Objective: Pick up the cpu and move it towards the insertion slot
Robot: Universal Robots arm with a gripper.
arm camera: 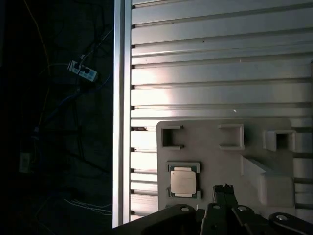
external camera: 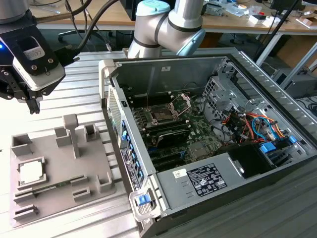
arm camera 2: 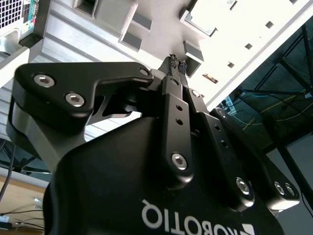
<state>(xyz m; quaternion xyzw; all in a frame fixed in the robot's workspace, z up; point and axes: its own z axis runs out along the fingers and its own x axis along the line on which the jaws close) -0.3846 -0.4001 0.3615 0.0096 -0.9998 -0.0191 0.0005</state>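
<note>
The cpu (external camera: 30,171) is a small pale square chip lying flat in a square recess of the grey tray (external camera: 94,158), at the exterior view's left. In the first wrist view the cpu (arm camera: 183,182) lies just beside my fingertips (arm camera: 223,188). My gripper (external camera: 34,108) hangs above the tray's far end, clear of the chip, with its two fingers pressed together and nothing between them. The second wrist view shows the gripper (arm camera 2: 177,62) shut over the tray. The insertion slot (external camera: 161,115) sits on the green motherboard inside the open computer case, its metal plate hinged up.
The open computer case (external camera: 198,188) stands at the exterior view's right of the tray, its side wall (external camera: 124,144) between tray and motherboard. A thin memory stick (external camera: 47,188) lies in the tray near the chip. Upright posts (external camera: 72,131) rise from the tray. Ribbed aluminium table (arm camera: 220,58) surrounds it.
</note>
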